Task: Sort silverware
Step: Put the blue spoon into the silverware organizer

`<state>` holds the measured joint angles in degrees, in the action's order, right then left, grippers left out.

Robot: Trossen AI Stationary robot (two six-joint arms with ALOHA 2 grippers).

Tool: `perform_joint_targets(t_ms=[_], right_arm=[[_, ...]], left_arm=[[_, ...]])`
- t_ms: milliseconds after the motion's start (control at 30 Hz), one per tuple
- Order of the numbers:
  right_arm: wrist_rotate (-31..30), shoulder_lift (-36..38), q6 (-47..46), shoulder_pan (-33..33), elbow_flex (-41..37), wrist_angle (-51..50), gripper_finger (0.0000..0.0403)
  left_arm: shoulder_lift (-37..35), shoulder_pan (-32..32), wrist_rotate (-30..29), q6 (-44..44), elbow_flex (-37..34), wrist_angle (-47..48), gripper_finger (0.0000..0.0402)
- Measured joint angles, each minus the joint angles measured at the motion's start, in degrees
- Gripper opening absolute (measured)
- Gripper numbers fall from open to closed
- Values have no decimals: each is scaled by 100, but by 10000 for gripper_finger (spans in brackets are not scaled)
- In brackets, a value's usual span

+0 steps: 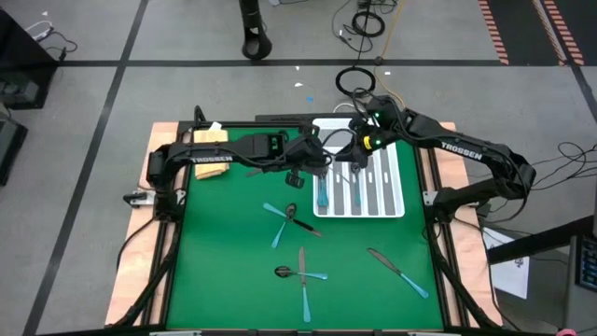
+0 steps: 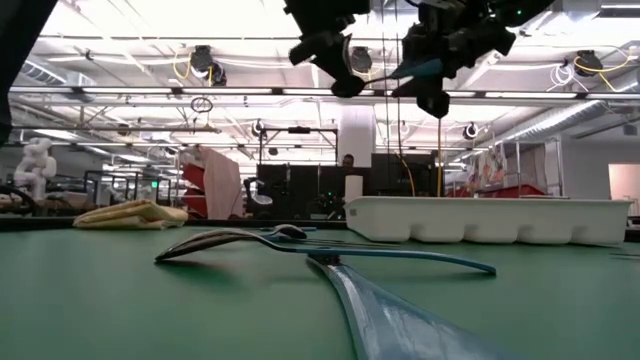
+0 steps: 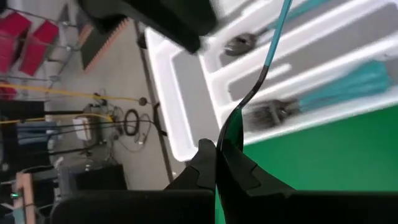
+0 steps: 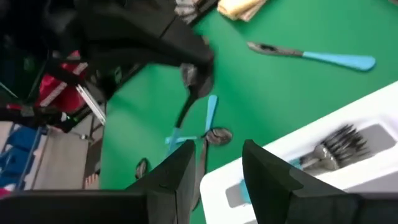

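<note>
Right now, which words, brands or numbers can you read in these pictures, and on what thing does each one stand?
"TROSSEN": white letters on the right arm, in the high view.
White lettering on the left arm: also "TROSSEN".
Nothing readable on the tray, the silverware, or in the room behind.

The tray (image 1: 396,207) sits at the far right of my table (image 1: 215,271), forks (image 4: 333,152) lying in one compartment. A cloth (image 1: 210,136) lies at the far left. Loose silverware (image 1: 300,271) lies crossed in the middle, nearer than the tray, with a knife (image 1: 396,270) to the right of it.
</note>
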<state>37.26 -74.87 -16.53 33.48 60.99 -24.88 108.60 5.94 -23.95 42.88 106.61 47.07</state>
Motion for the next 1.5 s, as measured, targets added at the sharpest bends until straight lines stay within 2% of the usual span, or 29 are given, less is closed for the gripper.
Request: perform_joint_targets(t_ms=[100, 233, 633, 967, 1267, 1367, 1500], right_arm=[[-212, -2, 105, -33, 0, -168, 118], [-471, -2, 267, -87, 0, -216, 118], [-544, -4, 463, -179, 0, -202, 118], [-1186, -121, 811, -416, 0, -702, 118], [-1179, -483, 976, -471, 0, -707, 118], [-1177, -475, 1091, -451, 0, -769, 118], [-1149, -355, 1188, -173, 0, -993, 118]], left_arm=[[22, 21, -9, 107, -2, -70, 3], [17, 25, 272, 99, 7, -291, 3], [353, 269, 1027, 142, 4, -359, 3], [479, 472, 1039, 87, 0, -544, 3], [481, 524, 1037, -57, 0, -561, 3], [481, 528, 1114, -57, 0, -402, 3], [481, 560, 1526, 15, 0, 194, 3]])
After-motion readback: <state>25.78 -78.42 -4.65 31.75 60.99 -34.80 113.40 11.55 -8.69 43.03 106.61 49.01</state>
